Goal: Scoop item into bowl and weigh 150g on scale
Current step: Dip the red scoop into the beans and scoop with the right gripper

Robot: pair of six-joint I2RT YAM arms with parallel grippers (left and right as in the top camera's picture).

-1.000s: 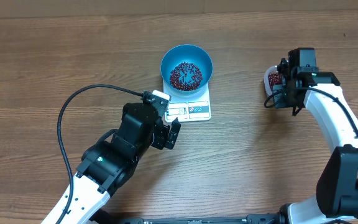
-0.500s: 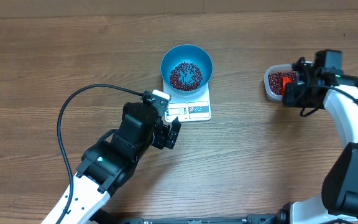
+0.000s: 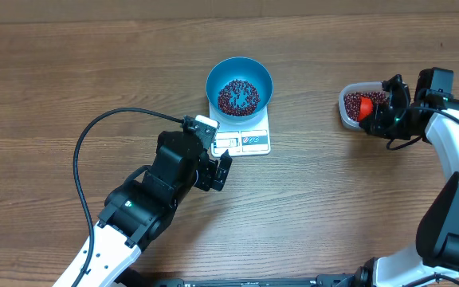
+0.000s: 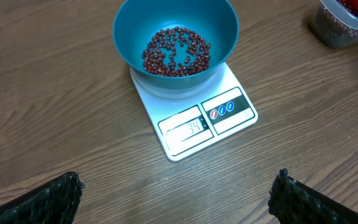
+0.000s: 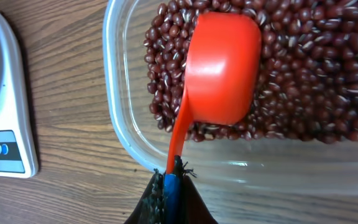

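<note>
Just below and left of the scale, our left gripper is hanging wide open, holding nothing. The bowl is sitting on the scale with a thin layer of beans. The display seems to be reading 34, so we are judging the load far short of 150. Well right of the scale, the tub is holding the main heap. Our right gripper is pinching the scoop by its handle, with the cup's back facing us on the heap. Next we are advising a roll to bring the cup upright under the beans, then a level lift and a slow carry.
</note>
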